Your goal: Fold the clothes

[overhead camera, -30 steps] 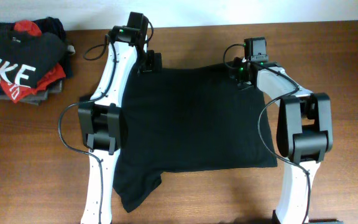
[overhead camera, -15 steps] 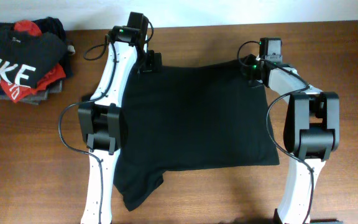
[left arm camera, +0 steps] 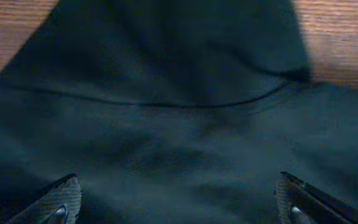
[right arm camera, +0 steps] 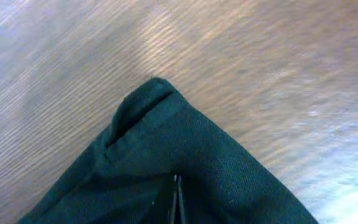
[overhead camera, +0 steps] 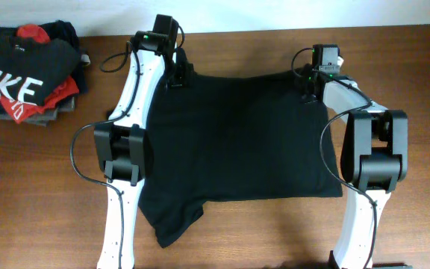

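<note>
Black T-shirt (overhead camera: 237, 142) lies spread on bench (overhead camera: 409, 52), right of NIKE pile (overhead camera: 28, 75). Left gripper (overhead camera: 179, 75) jaws apart over far-edge corner nearest pile. Right gripper (overhead camera: 308, 91) jaws clamped on far-edge corner away from pile.

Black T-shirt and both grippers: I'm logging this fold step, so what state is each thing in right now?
black T-shirt: spread out flat on the table, one sleeve sticking out at the near left.
left gripper: jaws wide open over the shirt's far left edge.
right gripper: jaws shut, pinching the shirt's far right corner.
clothes pile: stacked at the table's far left, NIKE shirt on top.
</note>
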`<state>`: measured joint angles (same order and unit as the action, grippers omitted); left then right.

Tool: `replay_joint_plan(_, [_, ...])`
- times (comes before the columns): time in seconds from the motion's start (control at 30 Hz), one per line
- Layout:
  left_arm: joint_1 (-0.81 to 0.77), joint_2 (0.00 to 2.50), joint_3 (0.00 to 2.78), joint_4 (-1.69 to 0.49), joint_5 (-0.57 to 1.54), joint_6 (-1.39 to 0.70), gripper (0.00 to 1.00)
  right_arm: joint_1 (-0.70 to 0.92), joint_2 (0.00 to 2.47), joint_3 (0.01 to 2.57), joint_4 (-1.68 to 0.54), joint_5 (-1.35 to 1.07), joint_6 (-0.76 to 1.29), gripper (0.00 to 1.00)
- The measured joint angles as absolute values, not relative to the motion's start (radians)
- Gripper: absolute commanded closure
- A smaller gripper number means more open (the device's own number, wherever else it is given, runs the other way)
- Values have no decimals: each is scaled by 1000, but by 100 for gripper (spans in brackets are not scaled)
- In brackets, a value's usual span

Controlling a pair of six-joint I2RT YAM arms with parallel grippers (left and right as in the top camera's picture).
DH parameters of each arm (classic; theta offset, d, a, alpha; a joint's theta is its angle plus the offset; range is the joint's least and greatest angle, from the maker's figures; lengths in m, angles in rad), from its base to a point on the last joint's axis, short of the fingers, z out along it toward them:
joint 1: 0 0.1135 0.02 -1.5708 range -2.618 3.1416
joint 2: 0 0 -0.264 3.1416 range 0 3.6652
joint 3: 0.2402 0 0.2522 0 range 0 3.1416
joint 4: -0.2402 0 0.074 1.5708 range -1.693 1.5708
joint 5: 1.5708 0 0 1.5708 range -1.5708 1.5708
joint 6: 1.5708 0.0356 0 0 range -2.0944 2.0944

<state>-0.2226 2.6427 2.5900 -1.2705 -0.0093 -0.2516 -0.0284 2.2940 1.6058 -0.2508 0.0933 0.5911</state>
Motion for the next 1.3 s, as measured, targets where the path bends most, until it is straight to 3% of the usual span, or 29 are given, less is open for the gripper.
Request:
replay_joint_plan(0.23, [-222,2643,2595,-1310,-42,-234,1,-29,2283,1638,-374,162,619,95])
replay_joint_plan(0.4, [-222,2643,2655,-1375,-74,-226,1,-38,2236,1636,-448,187,628,83])
replay_joint_plan(0.53, [-223,2643,2735,-1446,-98,-223,1,-43,2128,1636,-530,198,604,67])
replay_joint_plan(0.6, [-223,2643,2774,-1509,-102,-224,1,-44,2053,1636,-587,199,573,50])
replay_joint_plan(0.67, [-223,2643,2812,-1591,-102,-227,1,-44,1971,1636,-667,199,530,50])
replay_joint_plan(0.7, [-223,2643,2823,-1631,-101,-229,1,-44,1929,1637,-706,197,511,59])
replay_joint_plan(0.73, [-223,2643,2832,-1665,-99,-232,5,-44,1879,1637,-756,193,484,64])
replay_joint_plan(0.8, [-222,2642,2832,-1684,-87,-237,25,-44,1813,1640,-831,169,466,72])
replay_joint_plan(0.87, [-223,2643,2825,-1684,-65,-242,70,-44,1765,1644,-899,123,450,84])
replay_joint_plan(0.9, [-223,2643,2821,-1684,-56,-244,88,-44,1758,1645,-917,98,450,87])
replay_joint_plan(0.93, [-223,2643,2815,-1684,-41,-247,99,-44,1757,1642,-931,70,440,88])
replay_joint_plan(1.13, [-225,2643,2729,-1679,12,-247,99,-44,1856,1554,-826,-52,434,96])
replay_joint_plan(1.3, [-233,2643,2616,-1616,47,-247,99,-44,1988,1538,-768,-82,470,96])
